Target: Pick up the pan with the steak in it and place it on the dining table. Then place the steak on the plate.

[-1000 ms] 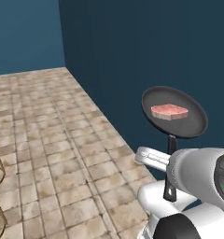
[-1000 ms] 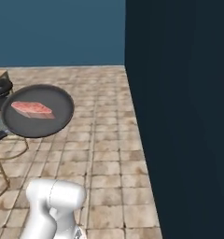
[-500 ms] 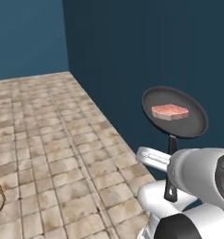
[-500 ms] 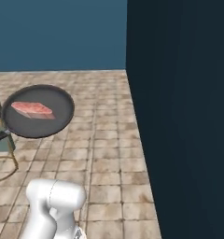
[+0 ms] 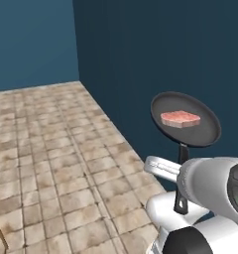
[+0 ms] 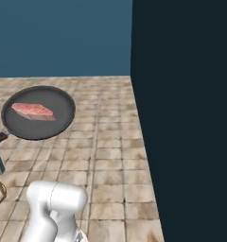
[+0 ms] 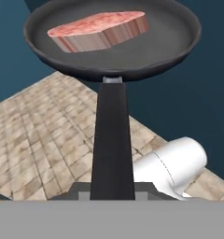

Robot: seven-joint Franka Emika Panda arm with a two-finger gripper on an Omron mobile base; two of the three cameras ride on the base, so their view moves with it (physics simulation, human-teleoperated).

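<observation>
Fingers hidden under the grey band, clamped on the handle middle of the black pan (image 7: 114, 51), handle end visible in front of the white arm (left base view), pinkish steak (image 7: 99, 31) inside pan, high above tiled floor (image 5: 51, 163), beside dark blue wall (image 5: 155, 54)

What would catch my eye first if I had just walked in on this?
A black pan held up in the air over the tiled floor, with a pink steak lying in it. The pincer grips the middle of its long handle, right beside a tall dark blue wall.
</observation>
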